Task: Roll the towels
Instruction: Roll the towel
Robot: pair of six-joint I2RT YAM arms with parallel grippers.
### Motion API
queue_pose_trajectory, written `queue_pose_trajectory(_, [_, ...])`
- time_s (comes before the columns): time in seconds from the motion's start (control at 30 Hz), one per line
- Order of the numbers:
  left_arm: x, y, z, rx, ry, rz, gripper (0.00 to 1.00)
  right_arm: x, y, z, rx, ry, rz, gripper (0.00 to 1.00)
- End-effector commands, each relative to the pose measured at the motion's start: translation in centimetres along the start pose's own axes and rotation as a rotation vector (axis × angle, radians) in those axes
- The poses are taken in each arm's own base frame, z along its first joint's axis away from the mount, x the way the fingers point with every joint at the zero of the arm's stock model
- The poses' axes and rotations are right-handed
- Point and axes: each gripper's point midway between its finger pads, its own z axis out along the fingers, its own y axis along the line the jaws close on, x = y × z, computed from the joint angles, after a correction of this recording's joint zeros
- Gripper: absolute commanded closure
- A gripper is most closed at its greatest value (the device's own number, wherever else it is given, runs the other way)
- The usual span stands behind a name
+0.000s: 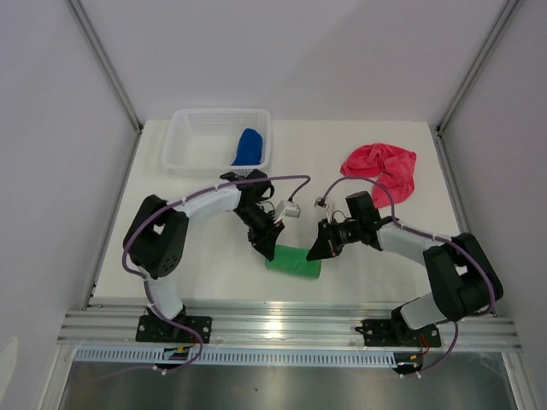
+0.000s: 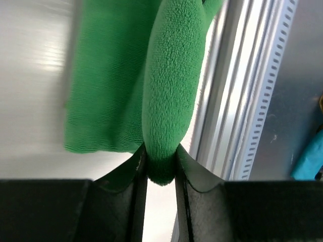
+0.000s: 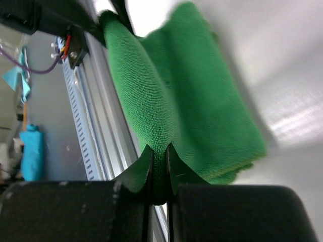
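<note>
I am watching both hands working on the green towel [image 1: 292, 261], which is lying as a partly rolled bundle near the front edge of the counter [image 1: 214, 278], between the two arms. My left hand [image 1: 268, 249] is pinching the left end of the thick rolled fold, and in the left wrist view its jaws are pressing into the fabric from both sides. My right hand [image 1: 319, 249] is pinching the opposite end of the same fold, and in the right wrist view its jaws are squeezing close together around the cloth. A flatter layer of the towel is spreading out beside the roll. The blue towel [image 1: 248, 147] is sitting inside the white mesh basket [image 1: 184, 141] at the back left. The pink-red towel [image 1: 380, 169] is lying crumpled at the back right, well apart from both hands.
</note>
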Motion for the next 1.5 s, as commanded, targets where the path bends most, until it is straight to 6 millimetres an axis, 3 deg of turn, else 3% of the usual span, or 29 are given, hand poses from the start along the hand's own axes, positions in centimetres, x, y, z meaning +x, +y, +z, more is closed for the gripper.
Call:
queue_pose_trajectory(0.0, [-2.6,2.6,-0.7,-0.09,-0.024,-0.048,0.71,-1.0,-2.0,-0.2,0.007,-0.018,0.105,1.0])
queue_pose_trajectory(0.17, [-3.7,5.3,-1.7,-0.185,-0.035,-0.095,0.58,-2.7,-4.5,-1.3,0.026,-0.085,0.195,1.0])
queue_pose_trajectory(0.23, [-3.8,6.1,-1.8,-0.223,-0.028,-0.096,0.52,-2.2,-5.3,-0.9,0.034,-0.053,0.198,1.0])
queue_pose_trajectory(0.4, [-4.2,5.7,-3.0,-0.25,-0.042,-0.01,0.48,-1.8,-6.4,-0.4,0.037,-0.004,0.26,1.0])
queue_pose_trajectory(0.5, [-5.2,5.8,-5.2,-0.351,-0.067,0.091,0.48,-2.0,-6.9,-0.2,0.037,0.0,0.287,1.0])
queue_pose_trajectory(0.53, [-6.3,5.4,-6.7,-0.405,-0.099,0.145,0.47,-2.3,-7.1,0.0,0.029,-0.003,0.306,1.0])
queue_pose_trajectory(0.7, [-9.5,4.1,-9.9,-0.544,-0.172,0.384,0.41,-2.4,-8.6,0.2,0.048,0.004,0.379,1.0])
queue_pose_trajectory(0.8, [-10.1,3.3,-8.1,-0.555,-0.117,0.493,0.4,-2.5,-9.1,0.4,0.039,0.015,0.431,1.0])
queue_pose_trajectory(0.83, [-9.9,2.4,-6.2,-0.527,-0.087,0.542,0.4,-2.4,-9.4,0.4,0.04,0.012,0.444,1.0])
queue_pose_trajectory(1.0, [-9.2,1.3,-0.9,-0.483,0.015,0.737,0.33,-1.9,-10.4,0.7,0.049,0.021,0.492,1.0])
queue_pose_trajectory(1.03, [-9.8,1.5,-0.5,-0.496,0.008,0.772,0.26,-1.9,-10.6,0.7,0.048,0.017,0.49,1.0])
queue_pose_trajectory(1.2, [-9.7,2.3,1.9,-0.495,0.07,0.915,0.22,-1.5,-11.0,1.1,0.041,0.024,0.504,1.0])
queue_pose_trajectory(1.47, [-7.3,4.2,4.6,-0.485,0.2,1.021,0.21,-1.9,-11.3,1.0,0.038,0.021,0.495,1.0])
